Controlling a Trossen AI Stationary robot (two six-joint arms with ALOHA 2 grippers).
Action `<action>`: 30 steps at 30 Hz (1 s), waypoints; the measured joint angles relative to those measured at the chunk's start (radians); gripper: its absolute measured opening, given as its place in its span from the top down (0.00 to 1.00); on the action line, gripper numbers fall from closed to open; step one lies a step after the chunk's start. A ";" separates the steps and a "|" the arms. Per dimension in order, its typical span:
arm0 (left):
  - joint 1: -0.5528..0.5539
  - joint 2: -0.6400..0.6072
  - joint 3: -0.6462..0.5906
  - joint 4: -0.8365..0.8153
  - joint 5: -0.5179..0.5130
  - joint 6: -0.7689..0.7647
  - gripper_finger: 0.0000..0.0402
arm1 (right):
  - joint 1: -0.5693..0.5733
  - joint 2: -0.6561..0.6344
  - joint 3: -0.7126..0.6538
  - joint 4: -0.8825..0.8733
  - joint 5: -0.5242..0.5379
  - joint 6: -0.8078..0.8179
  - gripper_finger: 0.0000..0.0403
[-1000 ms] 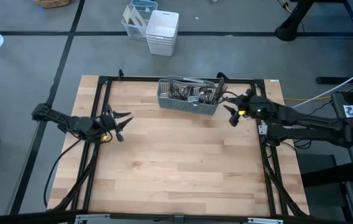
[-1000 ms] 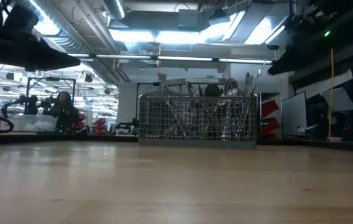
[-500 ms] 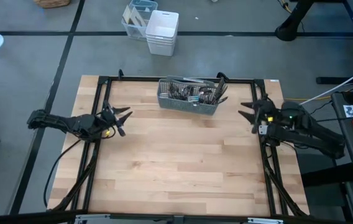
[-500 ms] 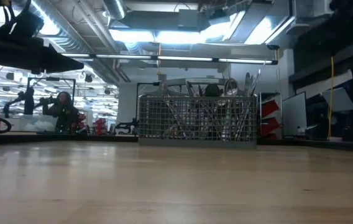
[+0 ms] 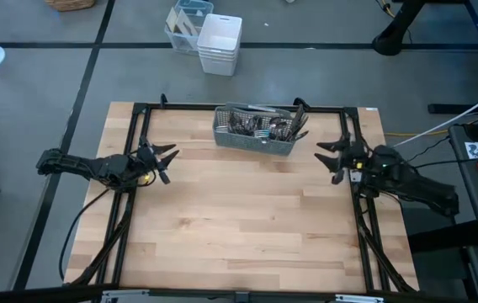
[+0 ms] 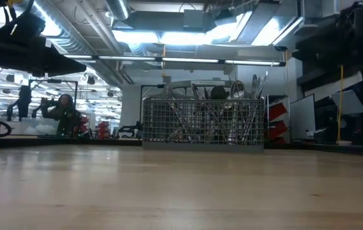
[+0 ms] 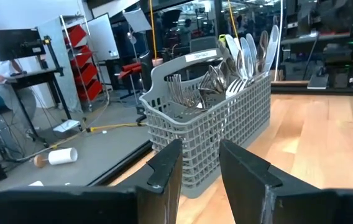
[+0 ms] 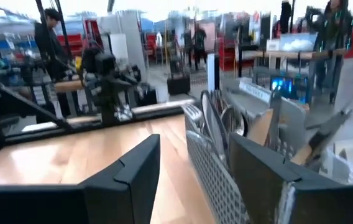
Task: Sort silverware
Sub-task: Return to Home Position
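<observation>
The right pincer [image 5: 324, 162], spread and empty, hangs near the caddy [image 5: 247, 141]; the left pincer [image 5: 166, 163], likewise spread and empty, hangs well apart across the surface [image 5: 239, 227]. The silverware [image 5: 266, 126] stands in the caddy; a low right-arm swing could snag protruding handles, tipping it.

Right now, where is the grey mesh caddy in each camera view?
High view: grey mesh caddy at the table's far edge, centre, between the arms.
Low view: dead centre, standing on the table.
Left wrist view: close ahead, past the open left pincer.
Right wrist view: close ahead, past the open right pincer.
Shared landmark: silverware standing in it.
</observation>
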 joint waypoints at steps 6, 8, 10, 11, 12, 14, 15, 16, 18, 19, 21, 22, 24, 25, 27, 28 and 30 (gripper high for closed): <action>0.000 0.000 0.000 0.000 0.000 -0.012 0.75 | 0.000 -0.001 -0.145 0.213 -0.004 -0.027 0.52; 0.000 0.000 0.000 -0.001 0.000 -0.005 0.75 | 0.000 -0.001 -0.163 0.243 -0.007 -0.056 0.52; 0.000 0.000 0.000 -0.001 0.000 -0.002 0.75 | 0.000 -0.002 -0.167 0.241 -0.006 -0.086 0.52; 0.000 0.000 0.000 -0.001 0.000 -0.005 0.75 | 0.000 -0.001 -0.167 0.227 -0.004 -0.100 0.52; 0.000 0.000 0.000 -0.001 0.000 -0.008 0.75 | 0.000 -0.001 -0.167 0.212 0.000 -0.106 0.52; 0.000 0.000 0.000 -0.001 0.000 -0.011 0.75 | 0.000 -0.001 -0.168 0.193 0.001 -0.106 0.52; 0.000 0.000 0.000 -0.001 0.000 -0.009 0.75 | 0.000 -0.001 -0.168 0.181 0.001 -0.106 0.52; 0.000 0.000 0.000 -0.001 -0.001 -0.006 0.75 | 0.000 -0.001 -0.168 0.161 0.001 -0.104 0.52; 0.000 0.000 0.000 -0.001 -0.001 -0.004 0.75 | 0.000 0.000 -0.168 0.121 0.002 -0.103 0.52; 0.000 0.000 0.000 -0.001 -0.001 -0.005 0.75 | 0.000 0.001 -0.168 0.120 0.008 -0.105 0.52; 0.000 0.000 0.000 -0.001 -0.001 -0.013 0.75 | 0.000 0.009 -0.167 0.120 0.022 -0.105 0.52; 0.000 0.000 0.000 -0.001 -0.001 -0.013 0.75 | 0.000 0.010 -0.167 0.119 0.021 -0.105 0.52; 0.000 0.000 0.000 -0.001 -0.001 -0.006 0.75 | 0.000 0.008 -0.167 0.119 0.022 -0.105 0.52; 0.000 0.000 0.000 -0.001 -0.001 -0.005 0.75 | 0.000 0.009 -0.167 0.118 0.021 -0.105 0.52; 0.000 0.000 0.000 -0.001 -0.001 -0.009 0.75 | 0.000 0.010 -0.168 0.117 0.020 -0.105 0.52; 0.000 0.001 0.000 -0.001 -0.001 -0.013 0.75 | 0.000 0.009 -0.168 0.117 0.020 -0.105 0.52; 0.000 0.001 0.000 -0.001 -0.001 -0.012 0.75 | 0.000 0.010 -0.168 0.115 0.020 -0.105 0.52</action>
